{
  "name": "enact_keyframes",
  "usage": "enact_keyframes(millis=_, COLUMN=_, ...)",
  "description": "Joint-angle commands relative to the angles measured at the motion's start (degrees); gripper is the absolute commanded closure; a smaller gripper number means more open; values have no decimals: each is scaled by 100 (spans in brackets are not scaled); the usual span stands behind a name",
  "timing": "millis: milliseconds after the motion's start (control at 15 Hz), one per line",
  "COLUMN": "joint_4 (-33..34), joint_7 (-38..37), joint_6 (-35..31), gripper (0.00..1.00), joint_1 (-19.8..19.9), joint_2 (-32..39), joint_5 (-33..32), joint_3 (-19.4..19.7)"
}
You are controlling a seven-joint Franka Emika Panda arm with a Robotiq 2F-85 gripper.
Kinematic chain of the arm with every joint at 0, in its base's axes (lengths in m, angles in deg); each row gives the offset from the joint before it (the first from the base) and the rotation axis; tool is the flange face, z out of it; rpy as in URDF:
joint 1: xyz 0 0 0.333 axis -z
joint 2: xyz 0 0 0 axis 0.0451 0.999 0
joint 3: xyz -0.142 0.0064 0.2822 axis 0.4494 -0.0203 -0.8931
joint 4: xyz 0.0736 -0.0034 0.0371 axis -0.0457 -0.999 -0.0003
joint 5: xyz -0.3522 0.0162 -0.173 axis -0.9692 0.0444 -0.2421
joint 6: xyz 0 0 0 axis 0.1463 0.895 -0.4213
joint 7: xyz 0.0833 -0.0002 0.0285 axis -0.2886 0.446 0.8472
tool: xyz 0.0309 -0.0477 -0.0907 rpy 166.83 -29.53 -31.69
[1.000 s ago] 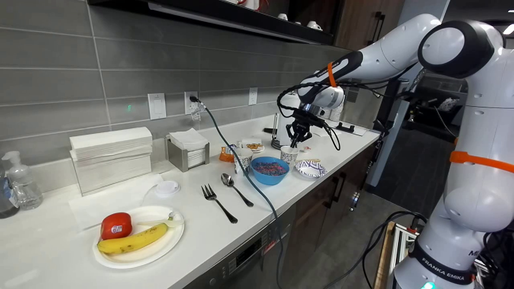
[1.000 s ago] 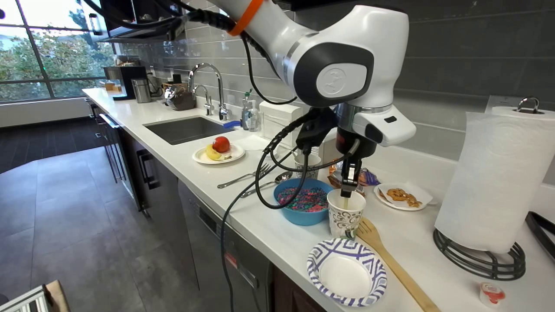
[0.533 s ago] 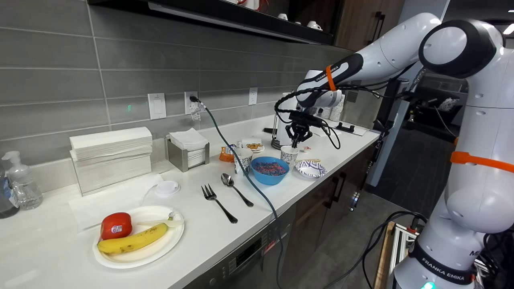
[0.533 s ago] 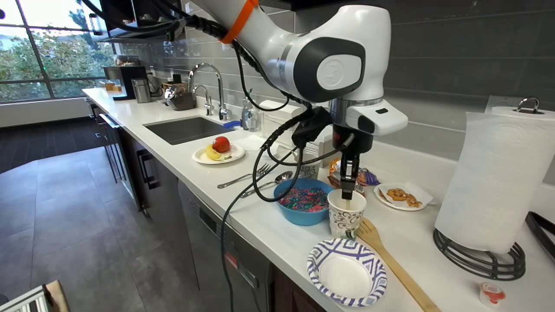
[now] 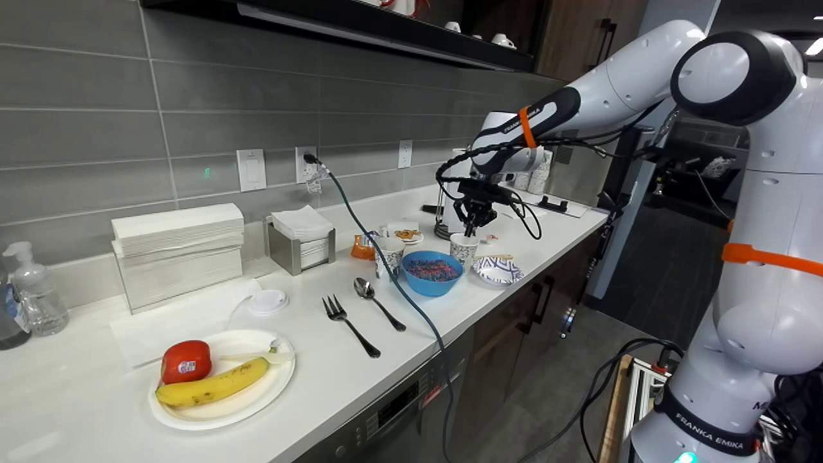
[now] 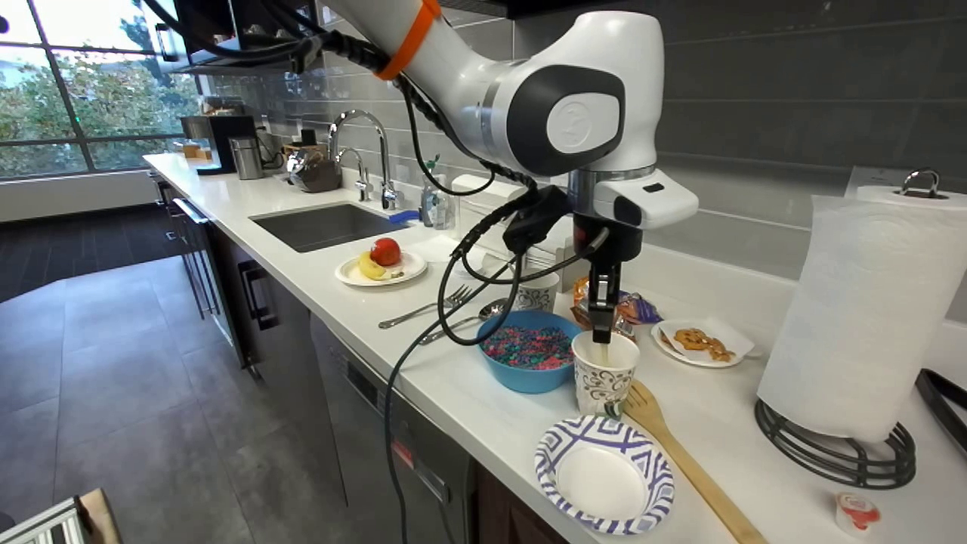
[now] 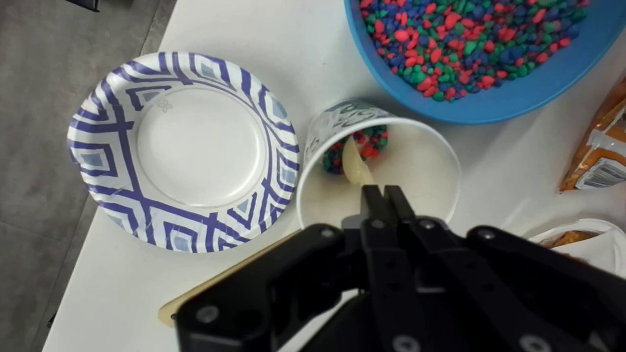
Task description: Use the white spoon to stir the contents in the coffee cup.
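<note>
A white paper cup with a dark swirl pattern point(image 6: 600, 387) stands upright on the counter, also visible in an exterior view point(image 5: 461, 254). Red, blue and green pebbles point(image 7: 375, 139) lie at its bottom in the wrist view. My gripper point(image 7: 382, 188) is just above the cup's mouth, shut on the white spoon point(image 7: 355, 166). The spoon's bowl points down into the cup, at or by the pebbles. Its handle is hidden by the fingers. In an exterior view the gripper point(image 6: 602, 337) points down, with a short piece of the spoon point(image 6: 604, 353) below it.
A blue bowl of pebbles point(image 6: 529, 370) stands close beside the cup. A patterned plate point(image 6: 604, 483) and a wooden fork point(image 6: 695, 468) lie close by. A second cup point(image 6: 538, 295), snack plate point(image 6: 699, 344) and paper towel roll point(image 6: 861, 317) stand around. Cables loop near the bowl.
The arm's wrist has shifted left in both exterior views and the gripper has become more upright. The fingertips stay over the cup with the spoon held. The cup has shifted very slightly.
</note>
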Motion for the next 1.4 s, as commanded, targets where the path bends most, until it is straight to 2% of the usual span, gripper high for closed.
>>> enact_keyframes(millis=0, joint_4=-85, joint_7=83, joint_6=53, gripper=99, joint_1=-32, joint_2=0, joint_5=42, joint_3=-20)
enact_keyframes(millis=267, joint_4=-76, joint_7=166, joint_6=460, gripper=99, joint_1=-35, joint_2=-39, joint_5=6, joint_3=-13)
enact_keyframes(millis=533, joint_4=4, joint_7=-155, joint_6=645, gripper=99, joint_1=-76, joint_2=-36, joint_5=-349, joint_3=82)
enact_keyframes(millis=867, joint_4=40, joint_7=-676, joint_6=350, gripper=99, joint_1=-99, joint_2=43, joint_5=-632, joint_3=106)
enact_keyframes(millis=1067, joint_4=8, joint_7=-591, joint_6=165, gripper=99, joint_1=-80, joint_2=138, joint_5=-423, joint_3=30)
enact_keyframes(millis=1333, joint_4=-79, joint_7=-485, joint_6=-511, gripper=99, joint_1=-67, joint_2=200, joint_5=-188, joint_3=-39)
